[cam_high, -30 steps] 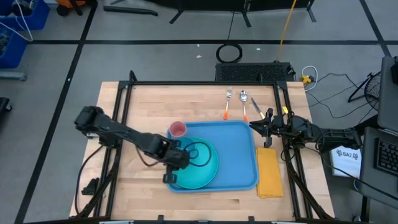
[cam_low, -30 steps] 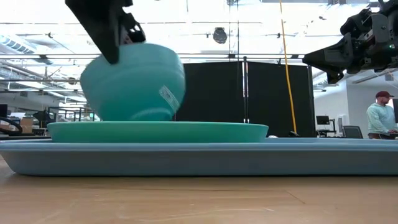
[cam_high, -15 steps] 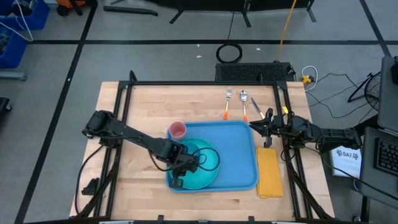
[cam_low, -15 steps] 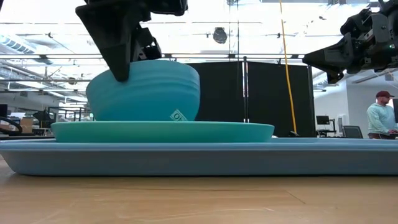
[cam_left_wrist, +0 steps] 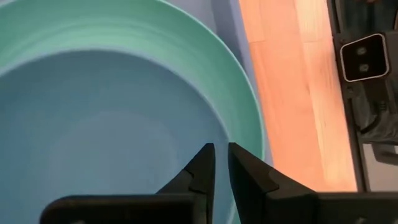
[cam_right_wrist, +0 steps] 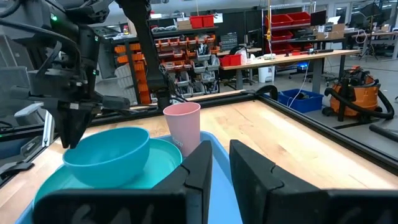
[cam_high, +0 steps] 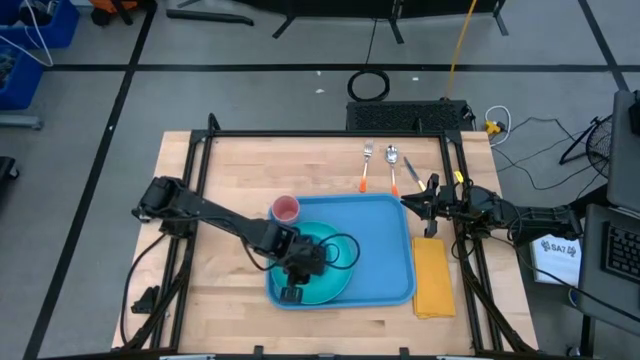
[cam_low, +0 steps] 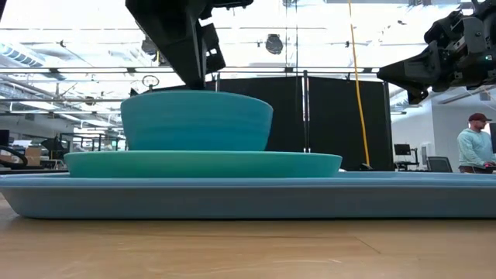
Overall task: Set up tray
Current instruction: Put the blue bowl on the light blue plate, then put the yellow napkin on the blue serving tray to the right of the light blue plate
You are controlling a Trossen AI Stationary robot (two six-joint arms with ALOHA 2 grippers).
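Tray cut off both sides in low view; utensils too small.

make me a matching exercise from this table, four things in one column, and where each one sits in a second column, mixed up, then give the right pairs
Things
1. bowl
2. plate
3. pink cup
4. yellow napkin

Places
A. on the wood, just outside the tray's right edge
B. directly on the tray, under the bowl
C. upright at the tray's far left corner
D. on top of the plate

Pairs: 1-D, 2-B, 3-C, 4-A
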